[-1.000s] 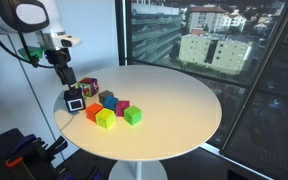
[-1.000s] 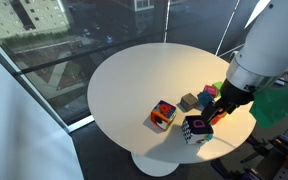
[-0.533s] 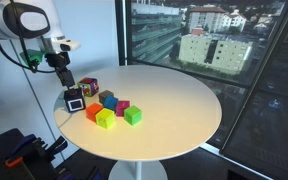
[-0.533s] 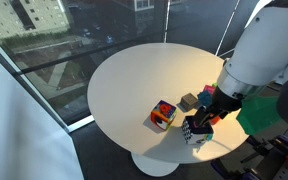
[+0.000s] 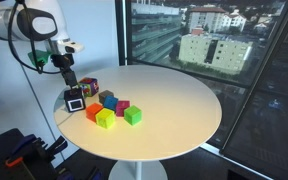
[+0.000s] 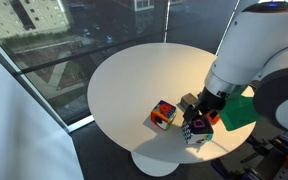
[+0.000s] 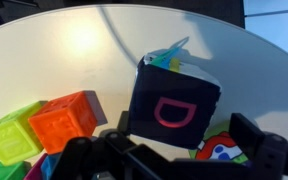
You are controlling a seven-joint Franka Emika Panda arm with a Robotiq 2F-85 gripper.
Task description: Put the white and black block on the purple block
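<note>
Block first: the small white and black block (image 5: 75, 101), a cube with dark faces framed by white outlines, stands flat on the round white table (image 5: 174, 100), close to the edge nearest the arm. Through the wrist camera I see its dark top face (image 7: 169, 105) carrying a pink letter-like mark.

The Robotiq gripper (image 5: 70, 84) hangs directly over it, apart from it and grasping nothing. In the wrist view its two dark fingers (image 7: 267, 150) are spread wide, one to either side of the cube and clear of it. In an exterior view the arm's bulk covers much of that table edge, with the block (image 6: 195, 127) showing just beneath the gripper.

The small plain magenta-purple block (image 5: 122, 106) lies a little further in from the edge, towards the table's centre, with nothing on top of it. It belongs to a loose cluster of same-sized cubes: a blue cube (image 5: 109, 99) just beside it, an orange cube (image 5: 93, 111) nearest the white and black block, a yellow cube (image 5: 105, 118) next to that, and a green cube (image 5: 132, 116) on the cluster's far side.

A multicoloured patterned cube (image 5: 88, 87) sits by itself close to the white and black block, also near the edge.
</note>
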